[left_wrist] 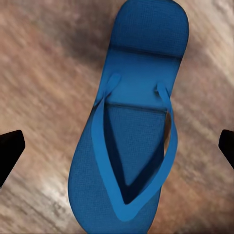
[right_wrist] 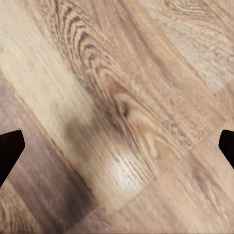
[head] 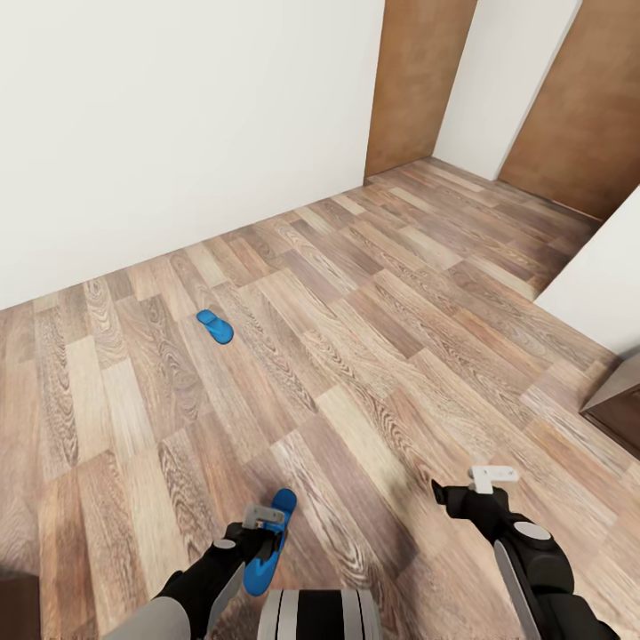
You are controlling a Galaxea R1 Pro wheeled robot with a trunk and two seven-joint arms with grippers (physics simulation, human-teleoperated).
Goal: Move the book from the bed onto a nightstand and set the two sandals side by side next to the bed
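The left pincer [head: 267,526] is positioned directly above the near sandal [head: 269,540], with its jaws spread wide. In the left wrist view the two dark fingertips [left_wrist: 9,151] stand at opposite edges of the frame, well clear of the near sandal [left_wrist: 131,131], which lies flat on the wooden floor [left_wrist: 44,73] between them, strap side up; whether the fingertips touch the floor cannot be told. The right pincer [head: 480,491] hangs over bare floor [head: 382,356] to the right of the left pincer, also with its jaws spread wide; the right wrist view shows its fingertips [right_wrist: 9,148] at the frame edges with plain floor planks [right_wrist: 122,112] between them and nothing held. The far sandal [head: 215,326] lies flat on the floor well ahead of the left pincer, slightly to its left and near the white wall [head: 178,116]. A dark brown furniture corner [head: 615,404] stands ahead of the right pincer, to its right.
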